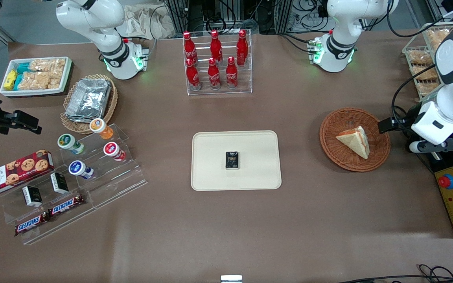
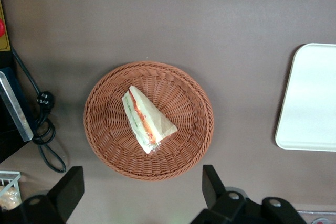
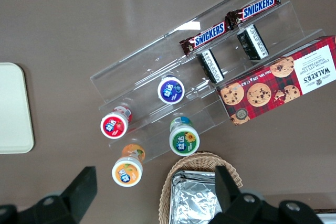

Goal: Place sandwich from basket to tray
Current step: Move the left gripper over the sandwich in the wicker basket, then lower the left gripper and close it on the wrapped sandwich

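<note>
The left arm reached in over the working arm's end of the table, its wrist bent downward so the gripper (image 2: 142, 192) hung above the table just beside the basket (image 1: 330, 145), touching nothing. Its two dark fingers (image 2: 211, 182) stood spread wide, holding nothing. The sandwich (image 1: 355, 141) lay flat inside the basket, well apart from the tray (image 1: 210, 177), which sat at the middle of the table with a small black packet (image 1: 232, 160) on it. The wrist view alone showed the sandwich's (image 2: 147, 120) orange, red and green filling edge and the open fingers. Only the front view showed the packet on the tray.
</note>
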Controlling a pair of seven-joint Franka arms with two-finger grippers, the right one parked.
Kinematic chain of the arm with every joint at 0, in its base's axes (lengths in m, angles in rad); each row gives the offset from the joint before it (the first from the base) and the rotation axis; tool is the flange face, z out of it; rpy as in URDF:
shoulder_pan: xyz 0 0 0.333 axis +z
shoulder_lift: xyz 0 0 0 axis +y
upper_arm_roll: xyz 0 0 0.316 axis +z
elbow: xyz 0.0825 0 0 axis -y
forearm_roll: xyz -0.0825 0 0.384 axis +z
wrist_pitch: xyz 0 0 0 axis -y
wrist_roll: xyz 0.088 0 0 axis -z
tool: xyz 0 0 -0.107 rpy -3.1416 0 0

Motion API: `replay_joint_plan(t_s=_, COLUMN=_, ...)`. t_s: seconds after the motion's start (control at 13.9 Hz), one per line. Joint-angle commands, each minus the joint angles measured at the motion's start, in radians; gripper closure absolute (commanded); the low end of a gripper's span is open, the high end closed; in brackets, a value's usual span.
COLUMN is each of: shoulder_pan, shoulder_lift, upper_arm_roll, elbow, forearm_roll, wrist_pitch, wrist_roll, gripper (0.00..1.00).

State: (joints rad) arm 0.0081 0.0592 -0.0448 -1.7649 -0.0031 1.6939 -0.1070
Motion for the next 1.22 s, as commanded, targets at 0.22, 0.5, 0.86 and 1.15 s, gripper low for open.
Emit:
replay_joint_plan(t_s=0.22, shoulder_pan=0.021, shoulder_lift=-0.238, upper_arm_roll=-0.004, elbow=-0.407, forearm_roll=-0.011, wrist_pitch=0.251, wrist_roll=-0.239, gripper=0.0)
replay_joint_plan(t_s=0.5, shoulder_pan=0.012, shoulder_lift=-0.251, upper_arm_roll=-0.007, elbow=-0.502, forearm_roll=-0.021, wrist_pitch=0.306, wrist_roll=-0.471, gripper=0.0)
replay_joint_plan(t_s=0.86, shoulder_pan=0.024, shoulder_lift=-0.243, upper_arm_roll=-0.003, elbow=-0.663, forearm_roll=-0.061, wrist_pitch=0.508, wrist_roll=-0.623, gripper=0.0)
replay_joint_plan(t_s=1.15, shoulder_pan=0.055, shoulder_lift=-0.193, upper_arm_roll=-0.003, elbow=-0.749, forearm_roll=-0.077, wrist_pitch=0.677, wrist_roll=-0.723, gripper=0.0)
